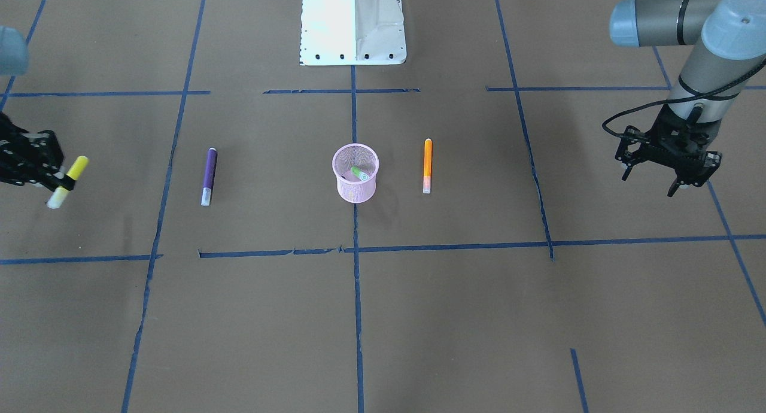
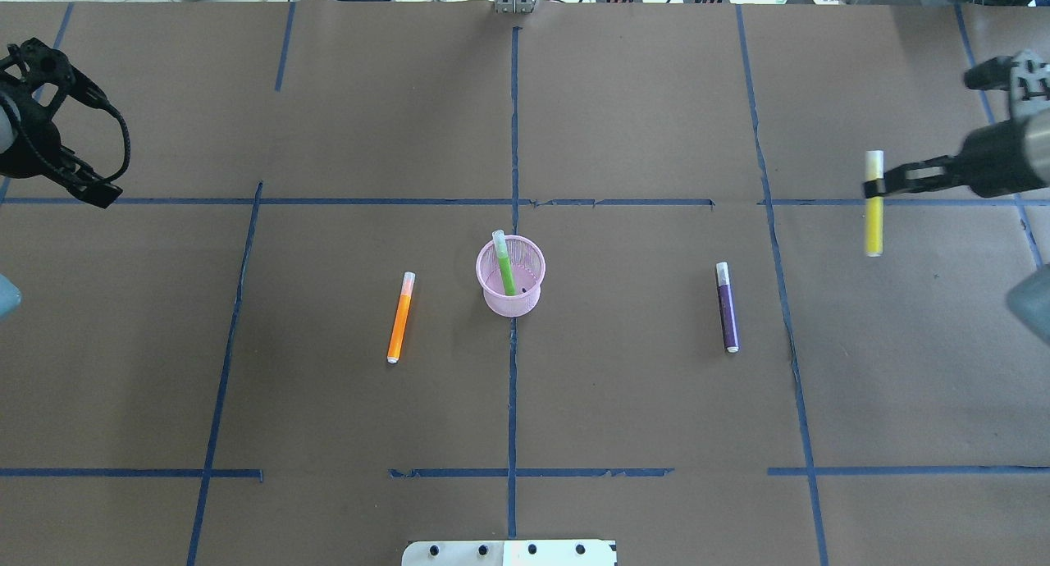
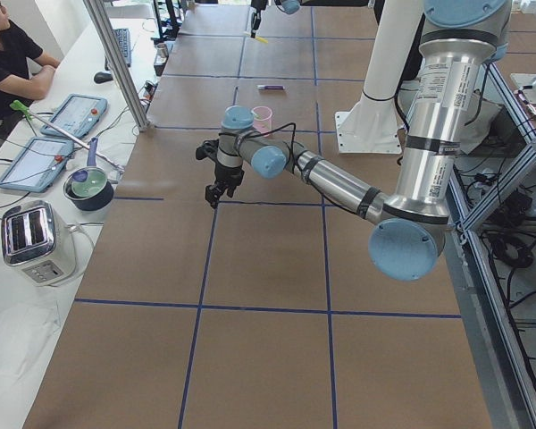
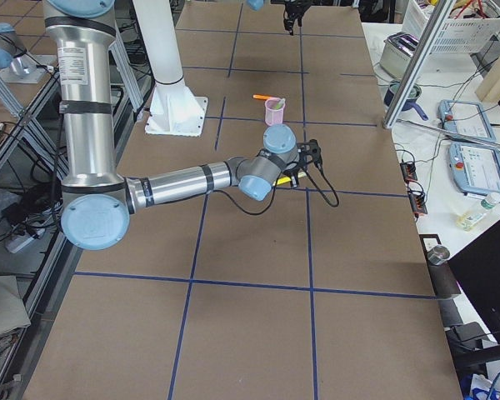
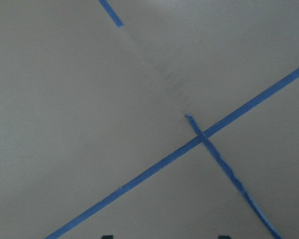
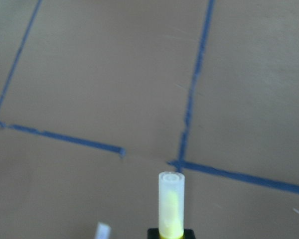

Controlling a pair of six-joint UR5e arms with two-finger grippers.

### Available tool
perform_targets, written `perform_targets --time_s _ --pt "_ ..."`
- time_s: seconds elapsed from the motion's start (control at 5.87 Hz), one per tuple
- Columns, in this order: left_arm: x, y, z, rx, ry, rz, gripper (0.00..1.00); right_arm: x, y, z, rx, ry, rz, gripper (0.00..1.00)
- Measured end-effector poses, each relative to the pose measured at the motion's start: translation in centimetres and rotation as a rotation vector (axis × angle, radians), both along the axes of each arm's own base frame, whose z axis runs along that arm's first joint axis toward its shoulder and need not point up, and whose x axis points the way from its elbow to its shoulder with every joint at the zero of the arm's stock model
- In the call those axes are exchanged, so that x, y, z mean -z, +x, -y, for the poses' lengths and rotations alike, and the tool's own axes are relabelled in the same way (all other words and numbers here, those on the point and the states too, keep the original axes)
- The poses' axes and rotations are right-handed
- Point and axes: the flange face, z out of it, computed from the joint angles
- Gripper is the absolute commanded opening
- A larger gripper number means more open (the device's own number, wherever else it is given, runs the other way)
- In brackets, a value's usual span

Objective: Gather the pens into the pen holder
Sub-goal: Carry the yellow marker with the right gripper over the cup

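The pink mesh pen holder [image 1: 355, 182] [image 2: 510, 300] stands at the table's centre with a green pen [image 2: 504, 264] leaning inside it. An orange pen [image 1: 427, 165] [image 2: 399, 317] lies on the table on the cup's left-arm side. A purple pen [image 1: 208, 176] [image 2: 727, 307] lies on the other side. My right gripper [image 1: 63, 183] [image 2: 874, 190] is far out at the right edge, shut on a yellow pen [image 1: 75, 170] [image 2: 874, 225], held above the table. The pen's pale end [image 6: 170, 199] shows in the right wrist view. My left gripper [image 1: 649, 184] hovers open and empty at the far left.
The white robot base [image 1: 353, 24] stands behind the cup. Blue tape lines cross the brown table cover. In the exterior left view, a side bench holds a toaster [image 3: 31, 237], a bowl and tablets, and a seated person [image 3: 9, 63] is beside it.
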Motion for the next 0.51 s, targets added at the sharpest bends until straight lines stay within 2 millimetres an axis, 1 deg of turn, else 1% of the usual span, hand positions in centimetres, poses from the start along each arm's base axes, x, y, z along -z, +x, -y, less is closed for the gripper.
perform_targets --time_s 0.17,0.34,0.51 --pt "-0.8 -0.5 -0.1 -0.002 -0.007 0.012 0.84 6.1 -7.7 -0.5 -0.099 0.005 0.074 0.00" --pt "-1.4 -0.8 -0.1 0.000 -0.013 0.017 0.84 11.2 -13.8 -1.8 -0.205 0.001 0.153 0.00" --pt "-1.6 -1.1 -0.1 0.003 -0.016 0.019 0.85 15.1 -18.3 -3.5 -0.305 0.004 0.216 0.00"
